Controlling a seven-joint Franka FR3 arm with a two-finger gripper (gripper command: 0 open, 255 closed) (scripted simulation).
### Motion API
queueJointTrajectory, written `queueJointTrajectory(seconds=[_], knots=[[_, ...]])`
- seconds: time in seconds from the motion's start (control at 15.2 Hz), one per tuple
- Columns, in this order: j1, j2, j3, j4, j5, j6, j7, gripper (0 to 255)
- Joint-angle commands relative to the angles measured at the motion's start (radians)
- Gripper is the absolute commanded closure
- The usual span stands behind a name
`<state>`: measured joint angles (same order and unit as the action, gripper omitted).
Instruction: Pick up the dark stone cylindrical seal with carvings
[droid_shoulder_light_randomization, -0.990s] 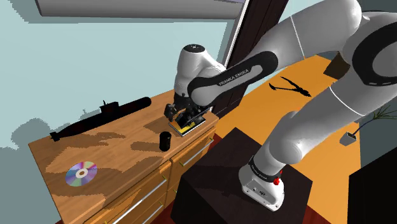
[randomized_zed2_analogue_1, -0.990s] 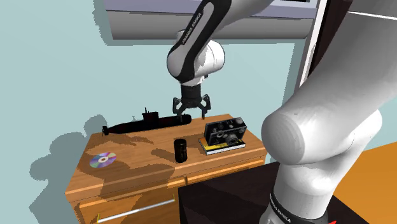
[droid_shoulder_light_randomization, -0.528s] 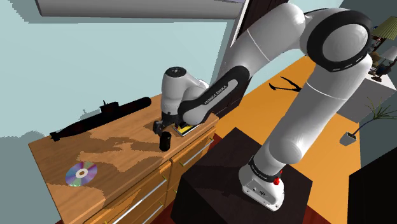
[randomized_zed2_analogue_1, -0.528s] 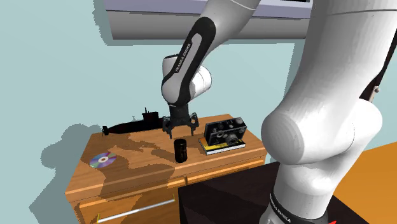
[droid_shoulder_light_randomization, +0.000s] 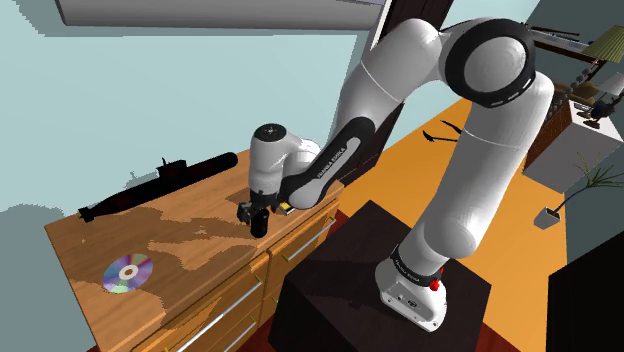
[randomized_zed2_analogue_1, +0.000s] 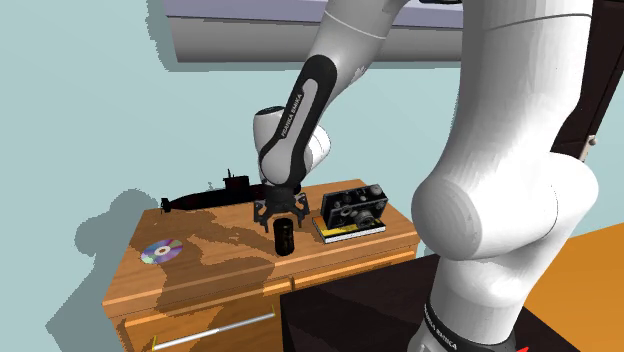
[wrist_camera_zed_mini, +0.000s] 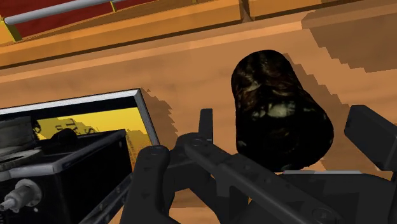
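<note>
– Seal (droid_shoulder_light_randomization: 259, 225) first: where does it stand?
– Upright on the wooden bench (droid_shoulder_light_randomization: 195, 215), near the front edge. It is a short, dark, mottled cylinder. It sits between the shiny disc (droid_shoulder_light_randomization: 128, 272) and the yellow book (randomized_zed2_analogue_1: 347, 234), nearer to the book.
– And the tool?
– The tool (randomized_zed2_analogue_1: 283, 216) hangs directly over it, pointing down, with its jaws apart. In the wrist view the seal's top lies between the two black fingers (wrist_camera_zed_mini: 205, 127). Wood shows in the gap on each side, so neither finger touches it.
– Anything on the book?
– A black camera (randomized_zed2_analogue_1: 352, 207) rests on top of it.
– And behind the seal?
– A long black submarine model (randomized_zed2_analogue_1: 215, 198) lies along the back of the bench, against the pale blue wall.
– The arm?
– It bends down from the dark stand (droid_shoulder_light_randomization: 340, 290) to the bench.
</note>
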<state>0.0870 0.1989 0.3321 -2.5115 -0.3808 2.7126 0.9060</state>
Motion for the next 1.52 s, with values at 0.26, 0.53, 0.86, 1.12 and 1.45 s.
queueJointTrajectory(seconds=[0.26, 0.53, 0.86, 1.12, 1.45], knots=[[0.006, 0.018, -0.010, 0.003, -0.021, 0.013, 0.016, 255], [0.005, 0.018, -0.010, 0.003, -0.021, 0.013, 0.015, 255], [-0.005, -0.010, 0.006, -0.001, 0.011, -0.008, -0.011, 255], [-0.020, -0.070, 0.034, -0.006, 0.081, -0.054, -0.065, 255], [-0.028, -0.143, 0.054, -0.005, 0.161, -0.117, -0.127, 255]])
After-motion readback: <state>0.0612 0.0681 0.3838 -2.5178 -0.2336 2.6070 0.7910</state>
